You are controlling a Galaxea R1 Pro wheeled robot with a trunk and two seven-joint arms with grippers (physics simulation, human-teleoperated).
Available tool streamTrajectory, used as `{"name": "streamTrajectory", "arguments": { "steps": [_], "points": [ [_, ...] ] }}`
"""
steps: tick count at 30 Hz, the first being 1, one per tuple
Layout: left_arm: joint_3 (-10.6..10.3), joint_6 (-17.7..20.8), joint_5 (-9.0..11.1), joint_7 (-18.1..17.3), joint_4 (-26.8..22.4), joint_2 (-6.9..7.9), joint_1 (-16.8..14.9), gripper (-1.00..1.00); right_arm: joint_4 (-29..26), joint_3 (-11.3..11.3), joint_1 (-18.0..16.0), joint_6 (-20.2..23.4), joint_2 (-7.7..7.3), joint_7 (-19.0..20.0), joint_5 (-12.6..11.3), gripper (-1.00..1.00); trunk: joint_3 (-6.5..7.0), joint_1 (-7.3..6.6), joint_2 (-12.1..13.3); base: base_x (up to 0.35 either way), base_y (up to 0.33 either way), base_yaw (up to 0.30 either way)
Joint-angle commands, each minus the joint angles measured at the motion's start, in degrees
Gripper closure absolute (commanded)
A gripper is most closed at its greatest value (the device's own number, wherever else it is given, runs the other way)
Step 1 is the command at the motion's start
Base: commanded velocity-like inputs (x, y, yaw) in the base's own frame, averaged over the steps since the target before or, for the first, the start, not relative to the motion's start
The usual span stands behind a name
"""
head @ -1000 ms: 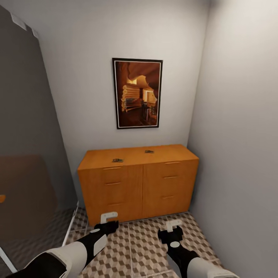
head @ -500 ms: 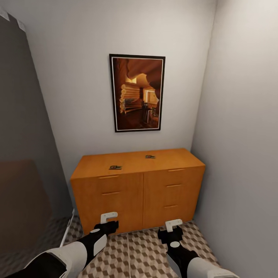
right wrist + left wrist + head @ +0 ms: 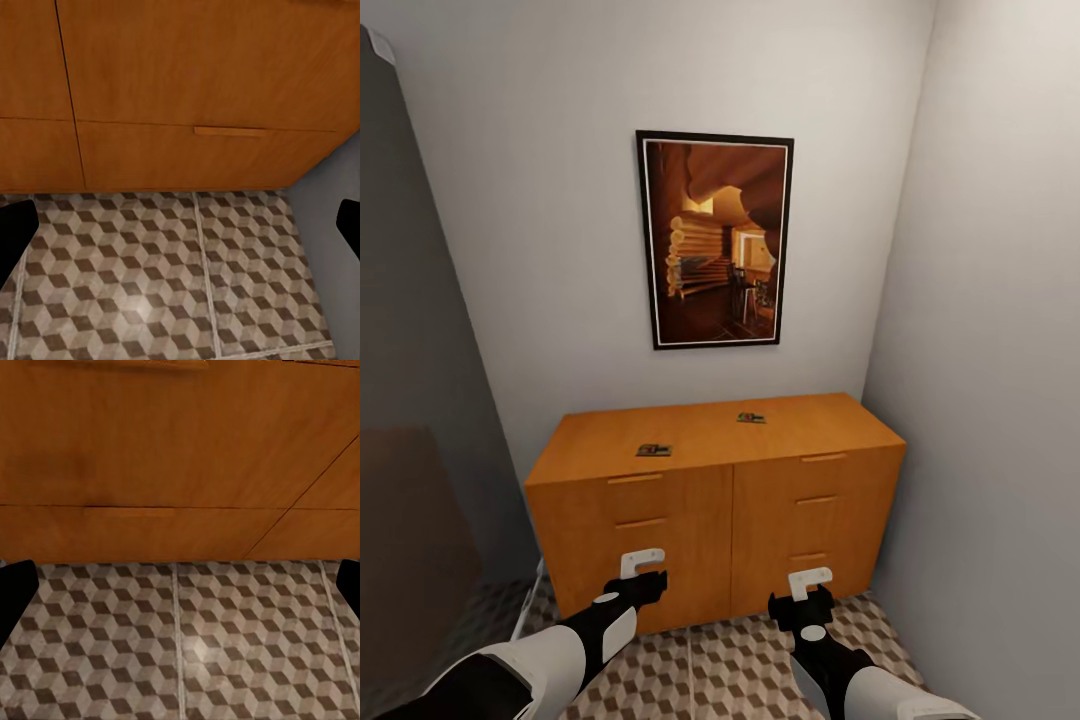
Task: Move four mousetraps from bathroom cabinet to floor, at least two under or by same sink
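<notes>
The orange-brown cabinet [image 3: 720, 500] stands against the back wall in the corner, its right end close to the side wall; a framed picture [image 3: 715, 240] hangs on the wall above it. Two mousetraps lie flat on its top, well apart: one [image 3: 653, 450] near the front edge over the left drawers, the other [image 3: 751, 418] further back, just right of the middle; both are too small to make out their wire. The cube-patterned bathroom floor [image 3: 730, 670] runs up to the cabinet's foot. Both arms reach forward low in front of the drawer fronts; the left gripper [image 3: 643, 566] and the right gripper [image 3: 810, 585] hang above the tiles, short of the wood. In each wrist view the dark fingers [image 3: 15, 592] [image 3: 15, 240] sit at opposite edges with bare floor between, so both pairs stand wide and hold nothing.
</notes>
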Motion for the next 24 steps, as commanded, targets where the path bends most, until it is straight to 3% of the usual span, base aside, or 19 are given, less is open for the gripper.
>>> {"name": "streamTrajectory", "arguments": {
  "steps": [1, 14, 24],
  "points": [
    [-0.5, -0.2, 0.4, 0.2, 0.0, -0.02, 0.0, -1.0, 0.1, -0.1, -0.1, -0.1, 0.02, -0.3, 0.3, -1.0, -0.08, 0.01, -0.1, 0.035, 0.0, 0.0],
    [-0.5, -0.2, 0.4, 0.2, 0.0, -0.02, 0.0, -1.0, 0.1, -0.1, 0.0, -0.1, 0.02, -0.3, 0.3, -1.0, -0.08, 0.01, -0.1, 0.006, 0.0, 0.0],
    [-0.5, -0.2, 0.4, 0.2, 0.0, -0.02, 0.0, -1.0, 0.1, 0.0, 0.0, -0.1, 0.02, -0.3, 0.3, -1.0, -0.08, 0.01, -0.1, 0.127, 0.0, 0.0]
  ]
}}
